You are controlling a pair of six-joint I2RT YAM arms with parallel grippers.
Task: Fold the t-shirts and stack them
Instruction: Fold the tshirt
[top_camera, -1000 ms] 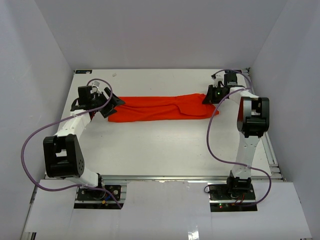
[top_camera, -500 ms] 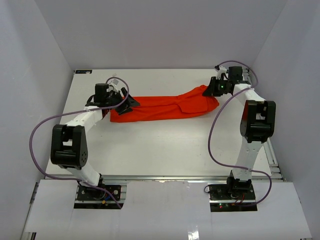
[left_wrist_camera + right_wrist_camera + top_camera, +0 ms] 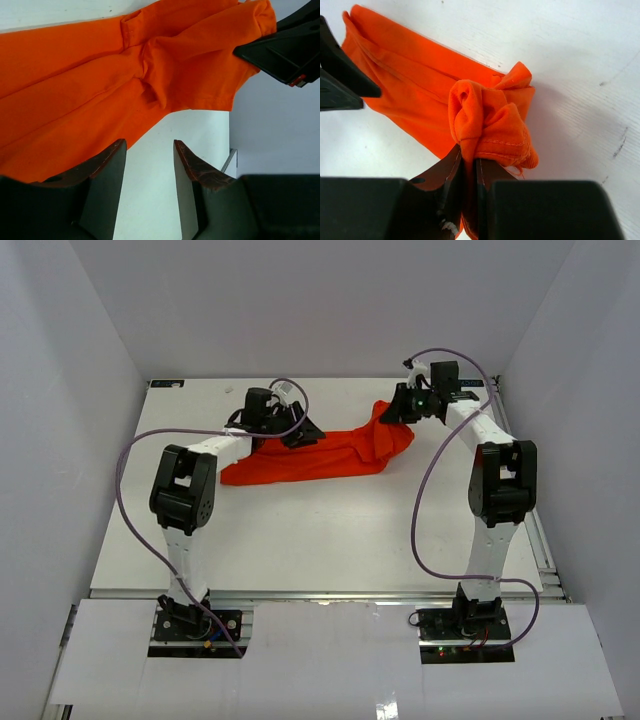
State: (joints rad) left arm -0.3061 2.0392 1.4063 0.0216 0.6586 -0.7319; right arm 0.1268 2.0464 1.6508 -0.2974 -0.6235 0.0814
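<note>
Fabric fills the narrow gap of the right end effector. Its two fingers are pressed together on a bunched corner of the orange-red t-shirt. The wad of cloth bulges out just beyond the tips, and a stitched hem shows on its near side. In the top view, this right end effector sits toward the far right of the tabletop. The pinched end of the t-shirt rises into a small peak beneath it. The rest of the garment trails away to the left as a long, rumpled band lying on the white surface, creased along its length.

The left end effector stands with its fingers apart. Only bare tabletop shows between them, and nothing is gripped. The t-shirt lies just past the tips. One finger overlaps the cloth's edge in the wrist view, but whether it touches cannot be told. From above, the left end effector is at the far edge of the band, toward its left part. The two end effectors are near each other, with the raised fold between them. Pale walls enclose the tabletop on three sides.
</note>
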